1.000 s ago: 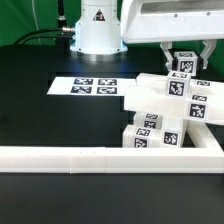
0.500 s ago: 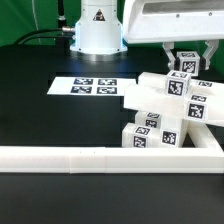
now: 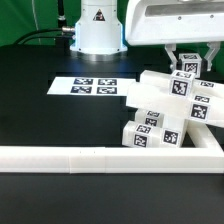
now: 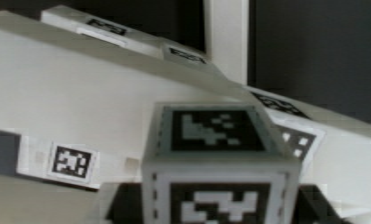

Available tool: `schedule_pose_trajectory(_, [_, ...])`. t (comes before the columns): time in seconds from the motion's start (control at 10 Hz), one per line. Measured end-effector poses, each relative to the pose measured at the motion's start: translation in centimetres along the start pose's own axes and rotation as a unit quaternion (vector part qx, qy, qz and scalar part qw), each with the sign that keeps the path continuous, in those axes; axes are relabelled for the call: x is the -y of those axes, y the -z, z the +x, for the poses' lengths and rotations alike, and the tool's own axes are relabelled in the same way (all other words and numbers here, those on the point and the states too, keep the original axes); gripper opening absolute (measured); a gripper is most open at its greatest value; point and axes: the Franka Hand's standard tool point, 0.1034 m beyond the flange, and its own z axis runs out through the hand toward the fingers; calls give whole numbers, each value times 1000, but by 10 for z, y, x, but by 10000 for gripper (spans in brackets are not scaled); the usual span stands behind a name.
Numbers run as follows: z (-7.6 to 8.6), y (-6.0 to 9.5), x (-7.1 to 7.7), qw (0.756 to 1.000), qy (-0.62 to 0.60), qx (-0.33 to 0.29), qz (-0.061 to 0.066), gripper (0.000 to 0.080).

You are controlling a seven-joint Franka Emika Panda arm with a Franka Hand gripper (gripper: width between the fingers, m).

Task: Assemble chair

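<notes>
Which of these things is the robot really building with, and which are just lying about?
Part of the job:
- white post, held in the gripper
- pile of white chair pieces

Just lying about:
- marker board
- long white rail
- black table

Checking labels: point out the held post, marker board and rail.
post [image 3: 186,67]: exterior view, its tagged face.
marker board [image 3: 88,87]: exterior view, centre between tags.
rail [image 3: 70,158]: exterior view, long front run.
</notes>
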Motion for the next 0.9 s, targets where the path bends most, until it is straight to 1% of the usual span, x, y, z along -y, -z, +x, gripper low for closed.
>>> schedule_pose_trajectory(0.3, [0, -1, 0, 1000, 0, -4, 0, 285])
schedule_pose_trajectory(0.4, [2, -3, 0, 1000, 2, -22, 1, 285])
schedule_pose_trajectory(0.6, [4, -5, -5, 999, 5, -35, 1, 285])
schedule_pose_trajectory(0.9, [9, -5, -18, 999, 10, -40, -1, 285])
